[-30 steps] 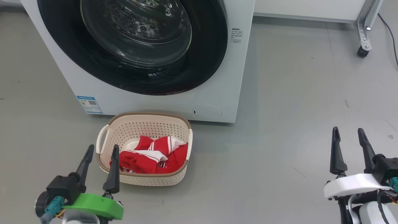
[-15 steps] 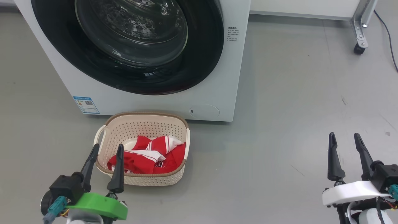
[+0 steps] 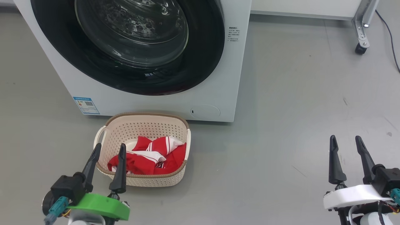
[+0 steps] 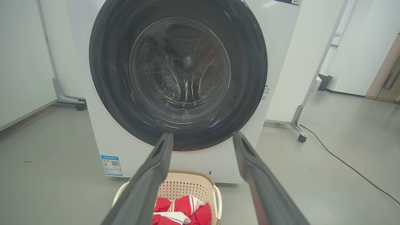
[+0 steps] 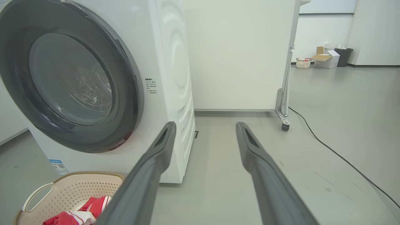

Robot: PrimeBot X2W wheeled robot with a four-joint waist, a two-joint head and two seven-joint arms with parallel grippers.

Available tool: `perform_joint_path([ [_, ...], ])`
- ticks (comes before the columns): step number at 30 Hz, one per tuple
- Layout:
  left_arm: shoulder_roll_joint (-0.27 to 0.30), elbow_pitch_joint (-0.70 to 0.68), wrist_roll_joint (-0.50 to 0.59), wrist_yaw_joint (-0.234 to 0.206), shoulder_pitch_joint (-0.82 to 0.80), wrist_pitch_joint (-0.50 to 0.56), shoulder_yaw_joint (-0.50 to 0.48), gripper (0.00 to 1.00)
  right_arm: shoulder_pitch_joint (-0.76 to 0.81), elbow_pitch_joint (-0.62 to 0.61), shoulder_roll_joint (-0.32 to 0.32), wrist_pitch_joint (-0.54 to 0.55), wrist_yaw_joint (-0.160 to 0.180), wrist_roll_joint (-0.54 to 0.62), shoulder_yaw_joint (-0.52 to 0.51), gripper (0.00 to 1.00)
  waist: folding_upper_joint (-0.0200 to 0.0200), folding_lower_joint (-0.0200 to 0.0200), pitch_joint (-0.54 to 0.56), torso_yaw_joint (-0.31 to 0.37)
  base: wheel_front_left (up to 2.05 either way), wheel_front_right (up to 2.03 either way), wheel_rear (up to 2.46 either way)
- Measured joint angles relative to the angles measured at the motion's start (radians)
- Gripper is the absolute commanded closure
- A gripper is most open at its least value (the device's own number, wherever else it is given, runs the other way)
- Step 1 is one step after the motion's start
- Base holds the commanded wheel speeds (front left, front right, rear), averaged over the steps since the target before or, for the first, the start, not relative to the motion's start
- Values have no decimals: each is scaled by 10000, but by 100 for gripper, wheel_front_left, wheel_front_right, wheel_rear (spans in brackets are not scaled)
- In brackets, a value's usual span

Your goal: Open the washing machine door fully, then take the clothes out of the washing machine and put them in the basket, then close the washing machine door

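At the left, the left gripper (image 3: 110, 145) hangs with its two dark fingers spread and nothing between them. In the head view its tips overlap the near left corner of the cream basket (image 3: 147, 115), and they look raised clear of the rim rather than touching it. The basket sits on the floor just before the washing machine (image 3: 231, 78), with the red-and-white clothes (image 3: 150, 156) heaped inside it. Above, the washing machine door (image 3: 131, 37) appears shut, its black rim flush with the white front. The task therefore looks hardly begun, with the clothes still to go into the machine. Any left-arm move should lift before it swings, so a finger does not snag the woven rim or a handle. To the right lies broad bare grey floor (image 3: 281, 140), where the right gripper (image 3: 344, 139) hovers, fingers parted and empty. A castored frame leg (image 3: 362, 31) and a cable (image 3: 390, 34) bound that side, well apart.
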State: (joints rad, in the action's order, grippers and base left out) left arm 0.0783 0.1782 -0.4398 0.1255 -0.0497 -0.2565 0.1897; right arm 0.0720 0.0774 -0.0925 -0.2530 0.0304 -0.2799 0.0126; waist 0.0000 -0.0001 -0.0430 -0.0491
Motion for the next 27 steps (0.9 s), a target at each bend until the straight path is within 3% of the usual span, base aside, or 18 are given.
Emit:
perform_joint_path([
  [27, 4, 23, -44, 0, 47, 0, -127, 0, 182, -127, 92, 0, -13, 15, -38, 0, 0, 0, 35, -7, 0, 0, 0],
])
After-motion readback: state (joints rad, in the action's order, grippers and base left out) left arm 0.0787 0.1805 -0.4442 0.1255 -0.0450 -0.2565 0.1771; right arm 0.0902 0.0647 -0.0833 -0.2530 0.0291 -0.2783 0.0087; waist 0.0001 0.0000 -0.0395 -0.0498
